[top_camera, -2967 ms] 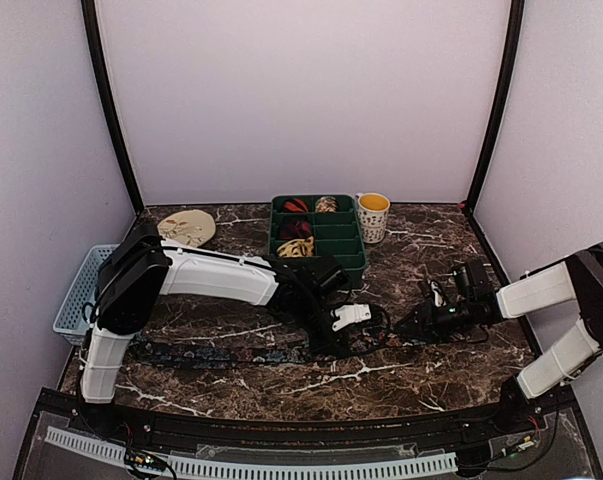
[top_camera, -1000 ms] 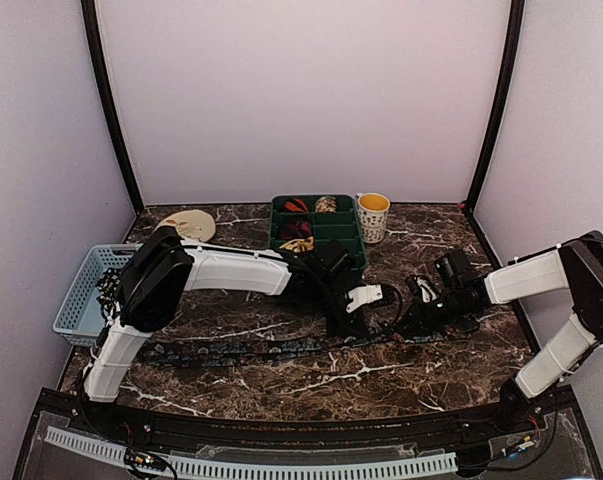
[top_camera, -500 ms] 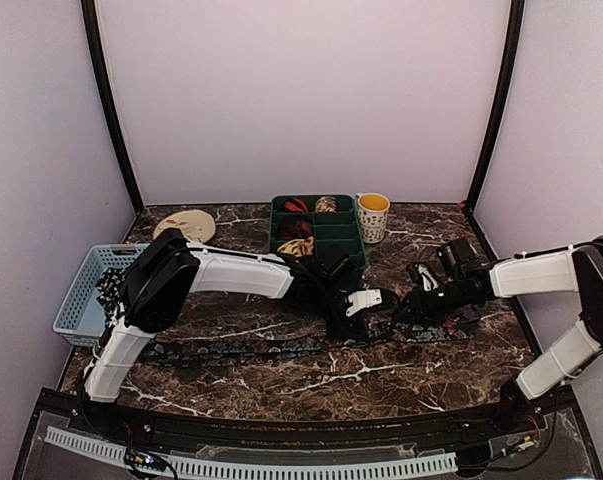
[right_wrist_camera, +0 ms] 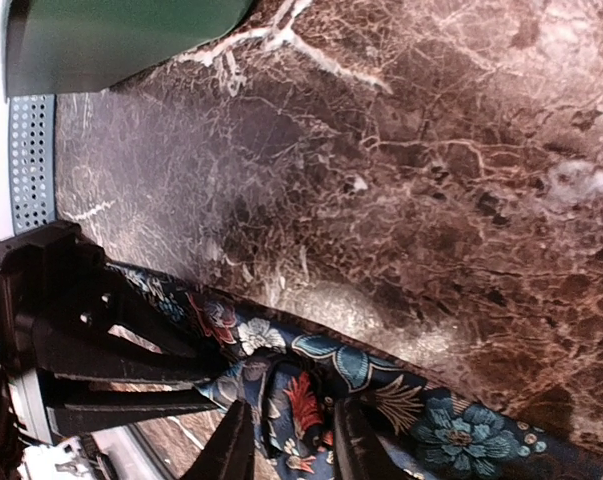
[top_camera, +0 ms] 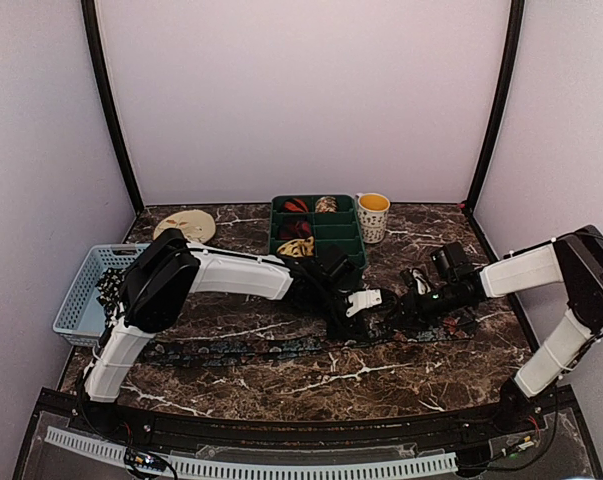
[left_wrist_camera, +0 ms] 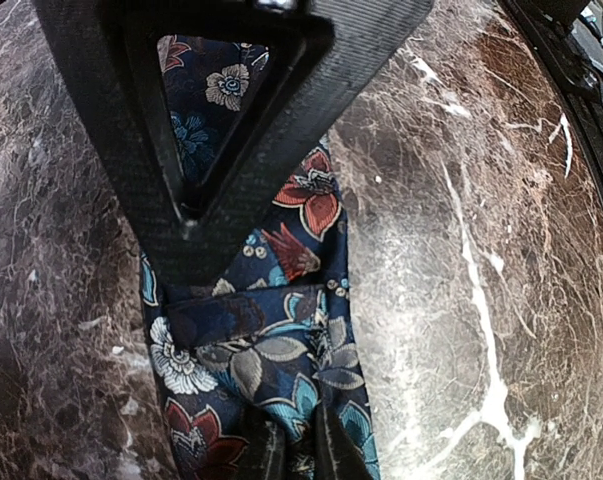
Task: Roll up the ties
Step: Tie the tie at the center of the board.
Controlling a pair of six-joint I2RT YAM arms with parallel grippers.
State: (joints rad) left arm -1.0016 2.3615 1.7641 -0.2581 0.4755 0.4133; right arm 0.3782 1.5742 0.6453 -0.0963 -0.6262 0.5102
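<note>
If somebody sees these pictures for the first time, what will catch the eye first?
First the long dark floral tie, stretched flat along the front of the marble table. Both arms reach to its right part, where the left gripper and the right gripper meet head-on, fabric between each one's fingers. Behind them a green tray holds rolled ties, beside a cup.

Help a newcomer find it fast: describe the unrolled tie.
On the brown marble table, look in front of the green plastic compartment tray. A long navy floral fabric necktie lies stretched flat there; unlike the small coiled ties in the tray, it is unrolled.
</note>
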